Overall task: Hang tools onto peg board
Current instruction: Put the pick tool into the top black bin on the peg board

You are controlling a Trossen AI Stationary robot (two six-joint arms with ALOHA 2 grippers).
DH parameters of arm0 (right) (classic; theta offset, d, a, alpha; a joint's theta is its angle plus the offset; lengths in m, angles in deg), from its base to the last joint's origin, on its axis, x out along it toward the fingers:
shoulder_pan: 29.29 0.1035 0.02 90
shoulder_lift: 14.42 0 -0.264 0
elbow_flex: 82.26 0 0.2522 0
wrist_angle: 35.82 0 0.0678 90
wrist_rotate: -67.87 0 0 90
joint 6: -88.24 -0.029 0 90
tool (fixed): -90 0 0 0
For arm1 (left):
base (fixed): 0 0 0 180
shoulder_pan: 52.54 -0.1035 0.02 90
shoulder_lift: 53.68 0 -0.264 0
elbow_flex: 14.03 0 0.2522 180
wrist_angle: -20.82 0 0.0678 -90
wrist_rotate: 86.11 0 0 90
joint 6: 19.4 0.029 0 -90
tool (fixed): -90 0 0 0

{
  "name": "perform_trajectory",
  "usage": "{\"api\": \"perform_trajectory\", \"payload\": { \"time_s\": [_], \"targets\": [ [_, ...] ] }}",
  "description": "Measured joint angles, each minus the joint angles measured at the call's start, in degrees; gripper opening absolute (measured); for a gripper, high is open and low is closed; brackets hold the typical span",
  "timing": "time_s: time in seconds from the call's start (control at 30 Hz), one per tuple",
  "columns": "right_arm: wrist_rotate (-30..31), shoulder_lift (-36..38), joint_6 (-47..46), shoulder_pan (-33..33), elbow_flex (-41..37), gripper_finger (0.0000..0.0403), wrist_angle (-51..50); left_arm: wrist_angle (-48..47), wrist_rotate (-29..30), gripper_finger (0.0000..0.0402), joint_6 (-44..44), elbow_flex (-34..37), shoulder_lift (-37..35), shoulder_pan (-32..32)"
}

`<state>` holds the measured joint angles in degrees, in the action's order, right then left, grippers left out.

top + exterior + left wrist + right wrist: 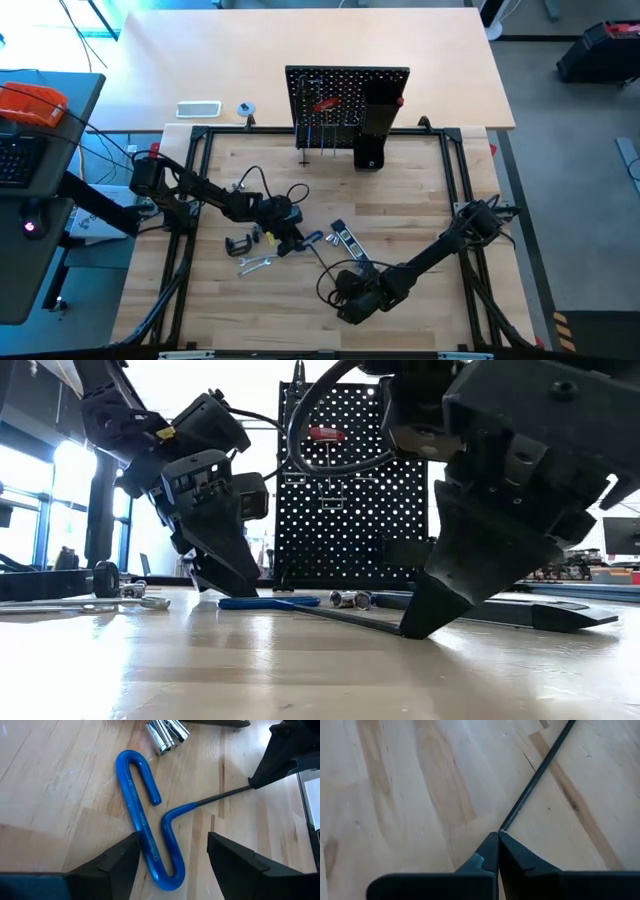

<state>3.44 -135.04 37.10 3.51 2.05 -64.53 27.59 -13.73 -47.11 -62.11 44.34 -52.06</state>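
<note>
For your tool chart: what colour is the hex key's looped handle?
Blue hex key handle, clearest in left wrist view.

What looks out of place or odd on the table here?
Nothing looks damaged. The blue T-handle hex key lies flat on the table, the right claw shut at its shaft tip, the open left claw straddling its handle. Other tools lie loose nearby.

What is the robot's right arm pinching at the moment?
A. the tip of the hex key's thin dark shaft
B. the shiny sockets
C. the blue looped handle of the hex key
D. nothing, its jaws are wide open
A: in the right wrist view the right gripper has its jaws shut on the end of the hex key shaft.
</note>
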Motion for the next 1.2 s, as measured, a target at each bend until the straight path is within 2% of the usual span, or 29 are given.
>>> {"api": "perform_trajectory", "payload": {
  "time_s": [0.17,0.37,0.5,1.0,1.2],
  "targets": [
    [0.1,-0.1,0.4,-0.2,0.0,0.0000,0.3,-0.8,0.6,0.0223,0.7,-1.4,0.1,-0.2],
    [0.3,-0.1,0.8,-0.1,-0.1,0.0000,0.2,-2.7,-5.5,0.0223,-1.3,-2.3,0.1,-1.8],
    [0.5,-0.1,1.5,-0.3,-0.1,0.0000,0.2,-4.3,-6.9,0.0218,-1.6,-2.3,0.1,-2.0],
    [2.0,-0.2,2.7,-0.4,-0.2,0.0000,0.7,1.3,-6.4,0.0215,-10.0,-2.3,0.1,-2.1],
    [2.7,-0.2,2.9,-0.4,-0.2,0.0000,0.7,6.6,-5.1,0.0215,-17.2,-2.0,0.0,-1.5]
  ]
}}
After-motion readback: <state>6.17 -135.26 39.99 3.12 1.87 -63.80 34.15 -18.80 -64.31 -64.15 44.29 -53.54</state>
